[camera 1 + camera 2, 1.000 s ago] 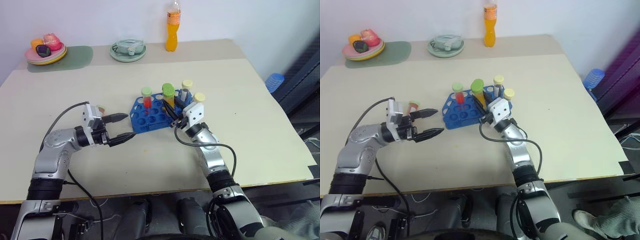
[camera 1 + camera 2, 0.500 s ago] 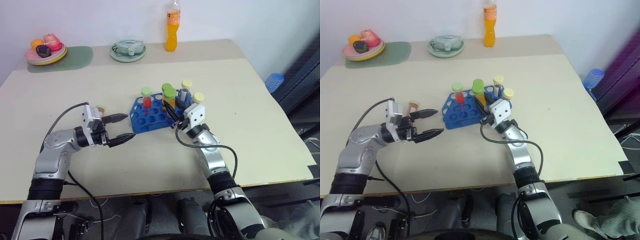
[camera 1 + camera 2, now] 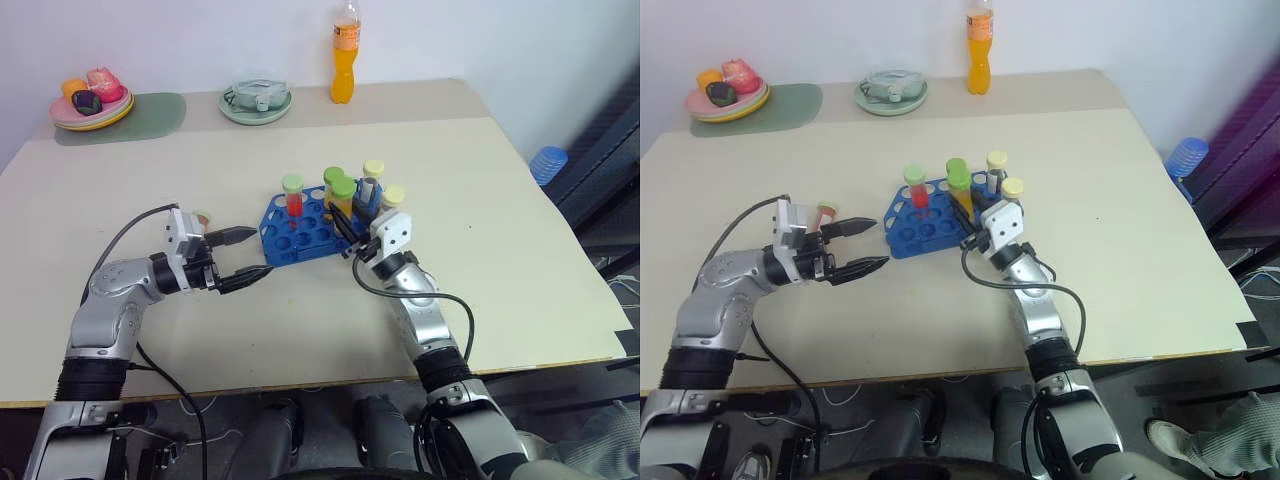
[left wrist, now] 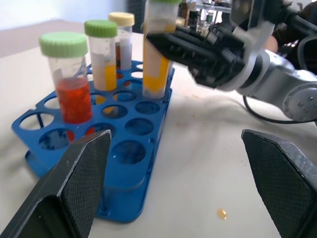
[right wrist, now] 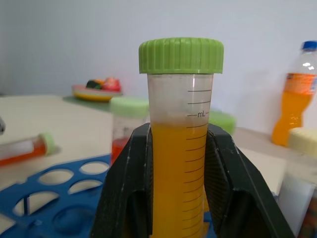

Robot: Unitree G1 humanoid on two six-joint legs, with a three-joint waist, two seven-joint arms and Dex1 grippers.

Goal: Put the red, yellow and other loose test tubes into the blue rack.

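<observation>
Left arm is bent in low over the tabletop near its front edge, left gripper [image 3: 243,257] pointing level toward the middle with jaws spread wide, nothing in them. Right arm reaches in from the front edge, right gripper [image 3: 347,230] angled slightly up, jaws clamped on the orange tube [image 5: 179,163], holding it upright.

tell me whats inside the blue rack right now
The blue rack holds a red-filled tube, an orange tube and two cream-capped tubes. The right gripper grips another orange tube there; its seating is hidden.
</observation>
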